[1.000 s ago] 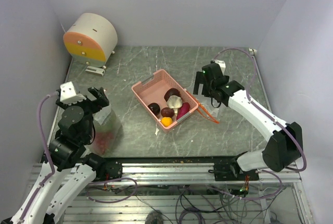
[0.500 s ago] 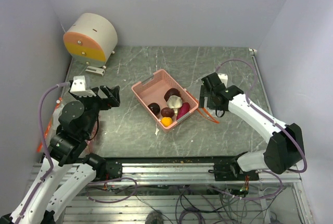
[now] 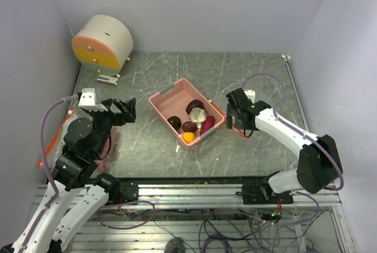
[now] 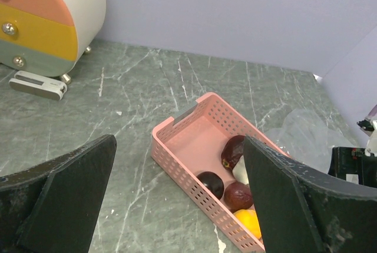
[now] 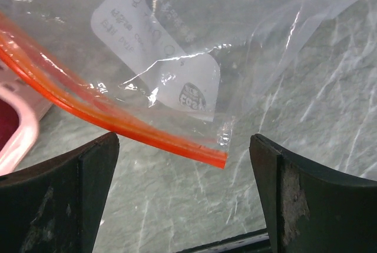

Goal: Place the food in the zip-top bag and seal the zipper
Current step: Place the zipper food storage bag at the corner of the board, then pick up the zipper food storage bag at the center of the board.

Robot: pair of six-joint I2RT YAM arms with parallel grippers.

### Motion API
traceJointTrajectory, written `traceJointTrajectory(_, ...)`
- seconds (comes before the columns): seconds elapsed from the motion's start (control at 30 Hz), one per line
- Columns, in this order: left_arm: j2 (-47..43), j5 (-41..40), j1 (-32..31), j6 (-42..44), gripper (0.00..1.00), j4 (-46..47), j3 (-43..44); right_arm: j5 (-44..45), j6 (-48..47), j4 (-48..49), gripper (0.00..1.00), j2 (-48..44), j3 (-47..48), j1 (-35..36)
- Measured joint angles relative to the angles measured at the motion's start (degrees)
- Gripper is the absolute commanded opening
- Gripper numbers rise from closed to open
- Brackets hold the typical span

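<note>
Your top camera looks steeply down from above and behind the arm bases (image 3: 118,193), taking in the whole grey marbled tabletop (image 3: 159,141). Your left wrist camera sits high, facing across the table at the pink plastic lattice basket (image 4: 182,173), which the top view shares. Your right wrist camera hangs very close over the crinkly clear plastic bag (image 5: 177,29), whose orange-red mouth strip (image 5: 194,150) also shows from above.

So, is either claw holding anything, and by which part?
Nothing is held. The left claw and right claw are open; the right hovers above the zipper end.
</note>
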Motion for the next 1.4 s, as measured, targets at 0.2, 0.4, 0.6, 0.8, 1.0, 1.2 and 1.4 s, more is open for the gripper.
traceJointTrajectory(0.2,-0.52,0.44,0.0,-0.02,1.0,0.04,-0.55,5.57,-0.02,2.6,0.94,4.85,0.02,0.0)
traceJointTrajectory(0.4,-0.52,0.59,0.0,0.31,1.0,-0.04,-0.55,10.82,-0.28,7.02,0.74,9.18,0.02,0.0)
traceJointTrajectory(0.6,-0.83,0.83,0.0,0.94,1.0,-0.31,-0.55,14.56,-1.18,10.6,0.46,12.46,0.02,0.0)
traceJointTrajectory(0.8,-1.14,0.83,0.0,1.4,0.99,-0.48,-0.52,17.05,-1.84,12.63,0.08,11.06,0.02,0.0)
traceJointTrajectory(1.0,-0.76,1.03,0.0,1.51,0.99,-0.48,-0.52,18.01,-3.32,16.85,0.28,4.48,-0.85,0.0)
traceJointTrajectory(1.2,-0.72,1.05,0.0,1.66,1.0,-0.59,-0.52,17.88,-6.62,20.79,0.86,3.37,0.2,0.0)
traceJointTrajectory(1.4,-1.18,1.05,0.0,1.9,1.0,-0.96,-0.52,18.71,-13.6,23.96,1.0,5.27,-0.48,4.52)
